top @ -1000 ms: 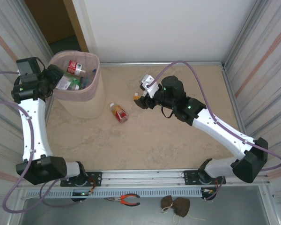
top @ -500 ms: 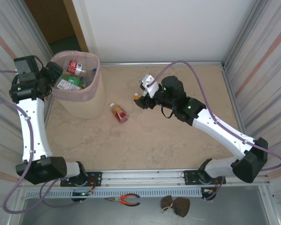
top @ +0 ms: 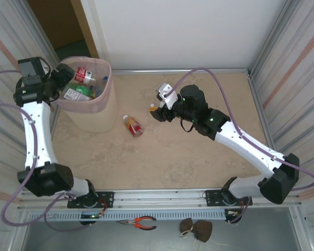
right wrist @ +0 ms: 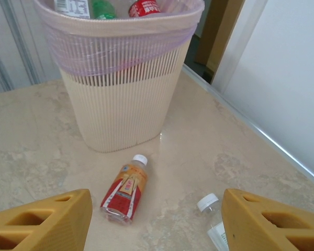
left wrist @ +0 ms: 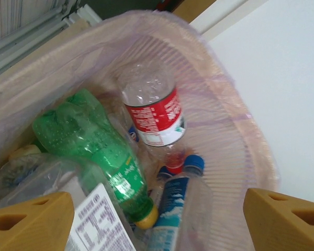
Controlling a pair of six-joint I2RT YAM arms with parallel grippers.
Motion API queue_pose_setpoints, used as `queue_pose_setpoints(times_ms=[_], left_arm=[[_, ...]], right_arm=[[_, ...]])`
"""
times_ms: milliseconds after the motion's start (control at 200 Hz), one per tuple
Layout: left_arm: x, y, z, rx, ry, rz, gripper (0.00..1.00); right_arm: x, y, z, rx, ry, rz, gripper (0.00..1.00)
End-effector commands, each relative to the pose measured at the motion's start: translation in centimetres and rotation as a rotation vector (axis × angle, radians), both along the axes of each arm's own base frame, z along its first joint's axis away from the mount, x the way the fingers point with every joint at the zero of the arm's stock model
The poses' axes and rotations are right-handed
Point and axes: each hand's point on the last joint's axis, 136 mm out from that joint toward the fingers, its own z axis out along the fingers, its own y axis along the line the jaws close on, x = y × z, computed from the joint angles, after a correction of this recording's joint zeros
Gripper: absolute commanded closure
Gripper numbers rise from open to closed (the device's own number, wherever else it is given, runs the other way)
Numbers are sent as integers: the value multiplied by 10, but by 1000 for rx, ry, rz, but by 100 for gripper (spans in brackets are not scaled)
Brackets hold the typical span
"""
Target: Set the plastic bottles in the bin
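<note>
The bin [top: 102, 104] stands at the table's back left, lined with a pale pink bag and holding several plastic bottles. Among them are a green one [left wrist: 94, 146], a red-labelled one [left wrist: 154, 110] and a blue-labelled one [left wrist: 172, 209]. My left gripper [top: 57, 83] hovers over the bin's left rim [left wrist: 235, 104], open [left wrist: 157, 225] with nothing between its fingers. A red-and-orange labelled bottle [top: 132, 125] [right wrist: 125, 189] lies on the table right of the bin [right wrist: 125, 104]. My right gripper [top: 158, 112] hangs open [right wrist: 157, 225] above the table. A clear white-capped bottle [right wrist: 212, 212] lies just inside its right finger [right wrist: 272, 219].
Metal frame walls close in the table on both sides, and a white wall runs along the back. Orange-handled pliers [top: 137, 223] and a brown cloth lump [top: 196, 230] lie in the tray in front of the arm bases.
My left gripper has moved a little to the right and toward the back at the bin's rim and its jaws have spread wider. The right arm and the bottles on the table have not moved.
</note>
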Motion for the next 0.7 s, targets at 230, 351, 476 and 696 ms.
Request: queue_pose_setpoints(times_ms=[230,351,476,696], left_arm=[[22,-5,-48,-47,136,-112,12],[25,-6,-53,-58,146,-117,12],[29,-8,-45,-70,120,-132,12],[26,-11,3,-29,7,-146,12]], right_arm=[[-2,-8,-5,-7,16,-35,35],[-2,-8,-4,-7,13,-38,34],[0,-10,-5,-6,19,-45,34],[15,-21,-12,15,87,-86,34]])
